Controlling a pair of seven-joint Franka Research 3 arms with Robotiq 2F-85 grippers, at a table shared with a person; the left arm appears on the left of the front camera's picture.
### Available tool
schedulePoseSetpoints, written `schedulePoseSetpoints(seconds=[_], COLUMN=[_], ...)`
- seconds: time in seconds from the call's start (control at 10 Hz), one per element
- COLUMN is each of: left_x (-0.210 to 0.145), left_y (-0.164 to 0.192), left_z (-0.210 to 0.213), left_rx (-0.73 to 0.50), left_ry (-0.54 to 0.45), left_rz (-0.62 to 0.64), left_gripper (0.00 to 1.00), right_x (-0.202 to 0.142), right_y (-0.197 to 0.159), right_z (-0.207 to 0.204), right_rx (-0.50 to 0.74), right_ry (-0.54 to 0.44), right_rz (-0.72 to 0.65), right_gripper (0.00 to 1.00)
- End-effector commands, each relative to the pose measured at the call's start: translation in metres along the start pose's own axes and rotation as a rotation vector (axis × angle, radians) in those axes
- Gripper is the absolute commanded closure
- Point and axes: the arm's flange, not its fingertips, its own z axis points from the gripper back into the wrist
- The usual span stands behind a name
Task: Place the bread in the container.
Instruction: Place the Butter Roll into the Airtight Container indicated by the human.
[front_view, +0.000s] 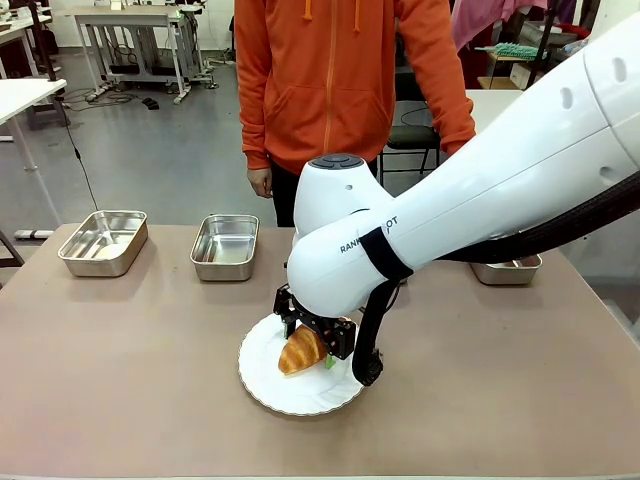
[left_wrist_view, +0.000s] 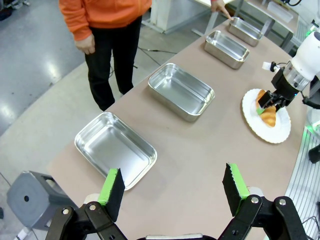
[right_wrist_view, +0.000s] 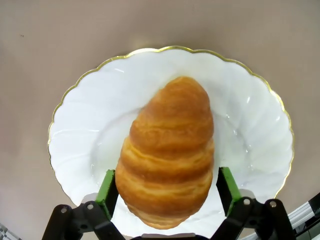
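Bread (right_wrist_view: 167, 155) lengthwise between right fingers (right_wrist_view: 107, 192) (tip outward).

Bread (right_wrist_view: 170, 150): ridged, glossy golden crust. Plate (right_wrist_view: 250, 125): fluted glazed white, gilt rim. Pan (front_view: 224, 250) at 11 o'clock: polished metal. Table (front_view: 120, 380): matt brown.

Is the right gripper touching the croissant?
Cannot tell. Right wrist view: right gripper's pads flank the croissant; plate shows beside one pad, the other meets its outline.
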Motion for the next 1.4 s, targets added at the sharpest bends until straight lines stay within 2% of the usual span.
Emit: schedulePoseSetpoints(seconds=[0.0, 0.1, 0.2, 0.3, 0.4, 0.5, 0.6, 1.0, 1.2, 1.3], left_x=[0.001, 0.001, 0.001, 0.001, 0.001, 0.001, 0.001, 0.001, 0.001, 0.001], left_y=[-0.001, -0.001, -0.001, -0.001, -0.001, -0.001, -0.001, -0.001, -0.001, -0.001], left_z=[0.001, 0.001, 0.001, 0.001, 0.001, 0.001, 0.001, 0.001, 0.001, 0.001], left_rx=[-0.007, -0.007, -0.007, -0.007, -0.007, -0.007, -0.007, -0.007, -0.007, -0.007], left_ry=[-0.007, -0.007, -0.007, -0.007, -0.007, -0.007, -0.007, -0.007, -0.007, -0.007], left_rz=[-0.008, -0.008, -0.008, -0.008, -0.008, -0.008, -0.008, -0.008, -0.008, -0.008], left_gripper=[0.00, 0.00, 0.00, 0.00, 0.00, 0.00, 0.00, 0.00, 0.00, 0.00], right_x=[-0.005, -0.006, -0.005, -0.006, -0.005, -0.004, -0.001, -0.001, 0.024, 0.044], right_y=[0.009, 0.009, 0.009, 0.010, 0.010, 0.010, 0.003, 0.005, -0.003, -0.006], right_z=[0.000, 0.001, 0.002, 0.002, 0.002, 0.003, 0.003, 0.006, 0.074, 0.103], right_rx=[0.002, -0.005, -0.009, -0.014, -0.017, -0.014, -0.002, 0.005, 0.038, 0.051], right_ry=[-0.040, -0.036, -0.035, -0.034, -0.035, -0.046, -0.002, -0.001, 0.052, 0.032], right_rz=[-0.034, -0.041, -0.045, -0.047, -0.048, -0.065, -0.013, -0.020, 0.018, 0.001], right_gripper=[0.13, 0.20, 0.33, 0.40, 0.53, 0.60, 0.60, 0.59, 0.59, 0.59])
